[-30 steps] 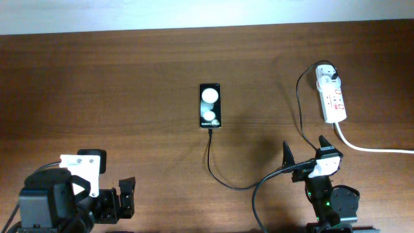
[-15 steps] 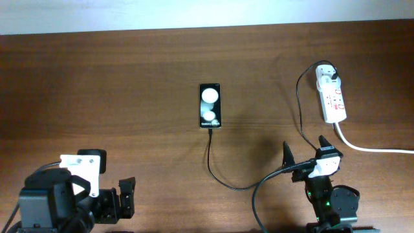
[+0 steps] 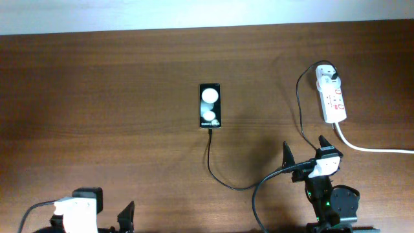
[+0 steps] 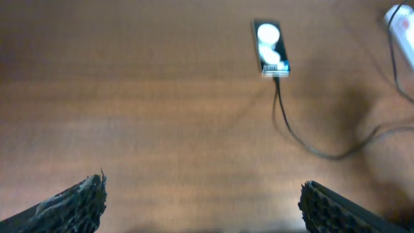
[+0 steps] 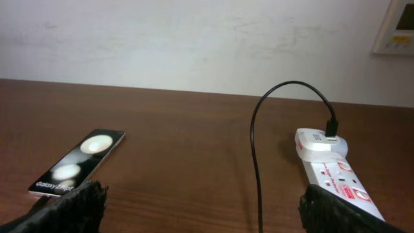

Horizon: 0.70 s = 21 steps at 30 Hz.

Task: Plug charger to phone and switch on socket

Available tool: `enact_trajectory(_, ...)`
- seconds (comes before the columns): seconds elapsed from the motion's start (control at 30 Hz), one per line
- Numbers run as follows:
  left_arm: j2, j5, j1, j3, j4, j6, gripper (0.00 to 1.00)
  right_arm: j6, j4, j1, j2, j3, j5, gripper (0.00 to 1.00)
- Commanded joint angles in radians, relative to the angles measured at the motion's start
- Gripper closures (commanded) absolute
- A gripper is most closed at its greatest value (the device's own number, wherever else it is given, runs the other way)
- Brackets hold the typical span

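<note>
The phone (image 3: 210, 106) lies flat mid-table, black with two white circles. It also shows in the left wrist view (image 4: 270, 48) and the right wrist view (image 5: 79, 163). The charger cable (image 3: 218, 175) runs from the phone's near end, curves right and up to its plug in the socket (image 3: 332, 98), a white strip with red switches, also in the right wrist view (image 5: 333, 175). My right gripper (image 3: 304, 150) is open and empty near the front edge, below the socket. My left gripper (image 4: 202, 200) is open and empty at the front left, far from the phone.
The socket's thick white cord (image 3: 375, 149) runs off to the right edge. A white wall (image 5: 194, 39) stands behind the table's far edge. The right arm's thick black cable (image 3: 259, 194) loops at the front.
My left arm has drawn back toward the front edge and mostly left the overhead view. The right arm, phone, cable and socket have not moved.
</note>
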Motion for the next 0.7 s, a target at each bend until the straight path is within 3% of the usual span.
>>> enact_trajectory(0.0,-0.117,0.037,0.002,-0.137,0.116,-0.010,0.01,-0.006,0.002,-0.007,-0.011,-0.008,-0.006,0.01)
enact_trajectory(0.1,-0.286,0.045,0.003,-0.422,0.373,-0.010,0.01,-0.006,0.002,-0.007,-0.011,-0.008,-0.006,0.01)
enact_trajectory(0.3,-0.451,0.117,0.003,-0.791,0.653,-0.010,0.01,-0.006,0.002,-0.007,-0.011,-0.008,-0.006,0.01)
enact_trajectory(0.67,-0.451,0.146,0.003,-1.129,1.176,-0.010,0.01,-0.006,0.002,-0.007,-0.011,-0.008,-0.006,0.01)
